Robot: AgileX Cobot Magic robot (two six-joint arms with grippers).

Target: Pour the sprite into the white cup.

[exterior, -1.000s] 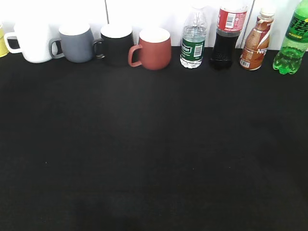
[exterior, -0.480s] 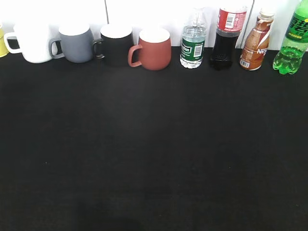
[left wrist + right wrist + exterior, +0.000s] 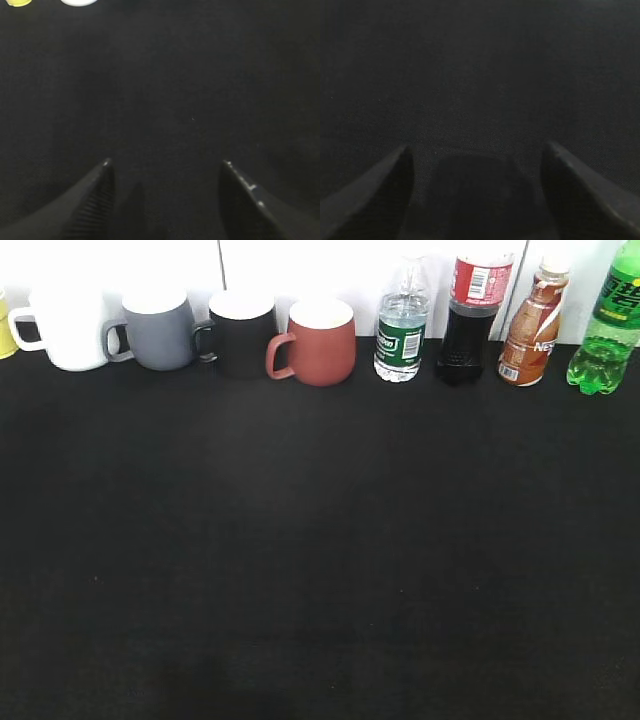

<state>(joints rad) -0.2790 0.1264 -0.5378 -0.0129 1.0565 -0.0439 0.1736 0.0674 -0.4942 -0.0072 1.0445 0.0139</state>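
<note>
Hovering over black cloth (image 3: 320,540), my left claw (image 3: 165,165) and right claw (image 3: 476,147) gape empty; Sprite (image 3: 605,325) at two o'clock, white cup (image 3: 68,330) at ten.

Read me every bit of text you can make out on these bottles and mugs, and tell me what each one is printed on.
"NE", the rest cut off: white letters on the orange-brown bottle.
Clear water bottle: dark green label with white print, too blurred to read.
Dark cola bottle: red label with a white panel, too small to read.
Sprite: dark lettering on the green label, not legible.
White cup and the other mugs: no text.
</note>
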